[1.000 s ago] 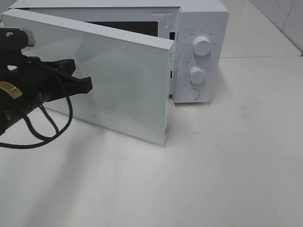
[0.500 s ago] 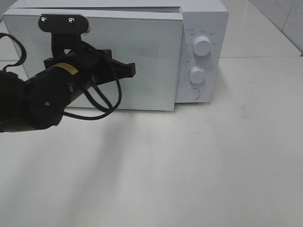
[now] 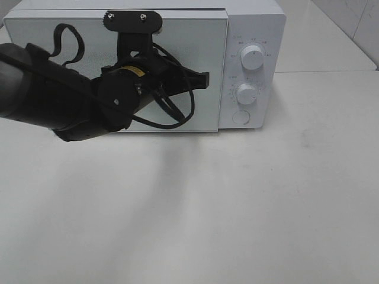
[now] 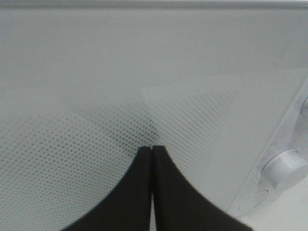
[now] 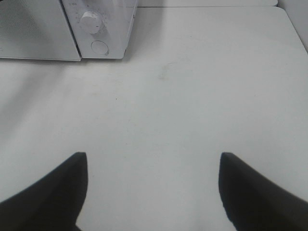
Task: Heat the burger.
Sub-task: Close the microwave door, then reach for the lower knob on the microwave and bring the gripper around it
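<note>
No legible text for us. Grey scale marks ring the upper round white dial (image 3: 253,59) and the lower round white dial (image 3: 246,93), but they are too small to read. There is a small yellow label (image 3: 131,72) on the bulky black left arm (image 3: 53,94); its print is unreadable.

The white box-shaped microwave oven (image 3: 254,23) stands at the far side of the smooth off-white table (image 3: 237,207). Its flat pale door (image 3: 201,35) has a glossy face with a fine dotted mesh pattern and stands slightly proud of the control panel, not quite closed. A round white push button (image 3: 240,117) sits below the lower dial. A black cable (image 3: 174,118) loops under the left wrist.

The left gripper (image 4: 152,149) has tapered matte black fingers pressed together tip to tip, with nothing between them. It points at the door, right of the door's middle and close to the glass. We cannot tell whether it touches.

The right gripper (image 5: 154,156) has curved black fingers (image 5: 57,192) spread wide and holds nothing. It sits over bare table, near side, well apart from the microwave oven, which lies far left of it.

The burger shows in no view. We see nothing through the door, so we cannot tell where the burger lies or how it sits relative to either pair of fingers.
</note>
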Available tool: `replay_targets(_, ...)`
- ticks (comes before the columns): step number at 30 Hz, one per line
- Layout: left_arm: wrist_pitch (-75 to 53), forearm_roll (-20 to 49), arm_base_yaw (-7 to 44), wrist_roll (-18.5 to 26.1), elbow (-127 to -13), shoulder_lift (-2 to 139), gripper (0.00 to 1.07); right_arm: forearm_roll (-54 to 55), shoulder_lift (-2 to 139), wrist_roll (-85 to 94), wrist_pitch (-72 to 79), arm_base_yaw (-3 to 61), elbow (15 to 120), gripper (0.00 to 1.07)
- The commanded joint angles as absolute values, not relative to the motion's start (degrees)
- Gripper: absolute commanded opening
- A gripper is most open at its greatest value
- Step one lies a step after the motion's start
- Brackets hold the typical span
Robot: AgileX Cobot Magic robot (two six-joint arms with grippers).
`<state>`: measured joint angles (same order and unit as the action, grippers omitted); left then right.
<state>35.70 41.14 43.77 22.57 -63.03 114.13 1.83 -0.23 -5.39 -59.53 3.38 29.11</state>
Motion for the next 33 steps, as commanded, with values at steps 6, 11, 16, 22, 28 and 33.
replay_targets(6, 38.73, 44.29, 42.74, 25.67, -69.79, 117.17, 0.00, 1.95, -1.72, -5.16, -59.42, 2.98, 29.05, 0.74)
replay_targets(11, 38.56, 44.46, 42.74, 25.67, -71.28, 117.86, 0.00, 1.95, -1.72, -5.16, -59.42, 2.98, 29.05, 0.74)
replay_targets(16, 35.81, 44.40, 44.00, 26.87, -70.93, 116.37, 0.00, 1.95, -1.72, -5.10, -59.42, 2.98, 29.05, 0.74)
replay_targets(22, 33.00, 44.63, 46.93, 28.76, -67.21, 113.45, 0.00, 1.95, -1.72, -5.16, -59.42, 2.98, 29.05, 0.74)
replay_targets(28, 29.16, 44.46, 47.84, 28.71, -60.85, 109.03, 0.00, 1.95, -1.72, -5.16, -59.42, 2.98, 29.05, 0.74)
replay_targets(33, 28.36, 44.46, 47.84, 28.65, -54.72, 104.85, 0.00, 1.95, -1.72, -5.16, -59.42, 2.98, 29.05, 0.74)
